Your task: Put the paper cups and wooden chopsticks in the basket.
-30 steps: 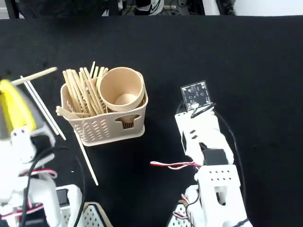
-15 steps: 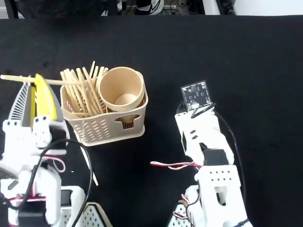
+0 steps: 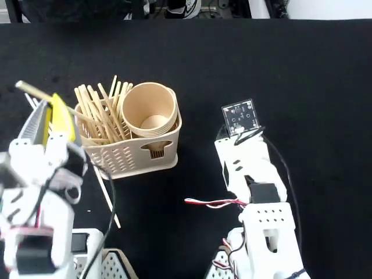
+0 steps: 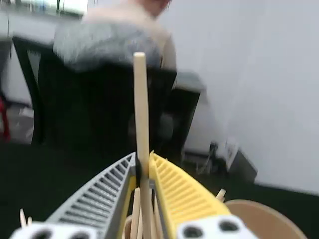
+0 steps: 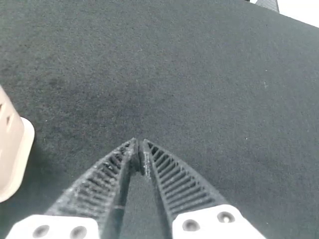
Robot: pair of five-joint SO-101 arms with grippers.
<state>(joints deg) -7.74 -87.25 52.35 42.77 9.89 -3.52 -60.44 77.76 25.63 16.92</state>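
We saw the left gripper [image 4: 142, 160] clamped on a wooden chopstick [image 4: 140, 99] beside the basket [image 3: 135, 158], and the right gripper [image 5: 138, 148] pinched closed.

The right pincer [image 5: 138, 149], tips together, hangs over the black table [image 5: 199, 74] near the basket [image 5: 12, 149].

Black tabletop [image 3: 314, 64]; white wall [image 4: 259, 74], dark furniture [image 4: 84, 114] in background.
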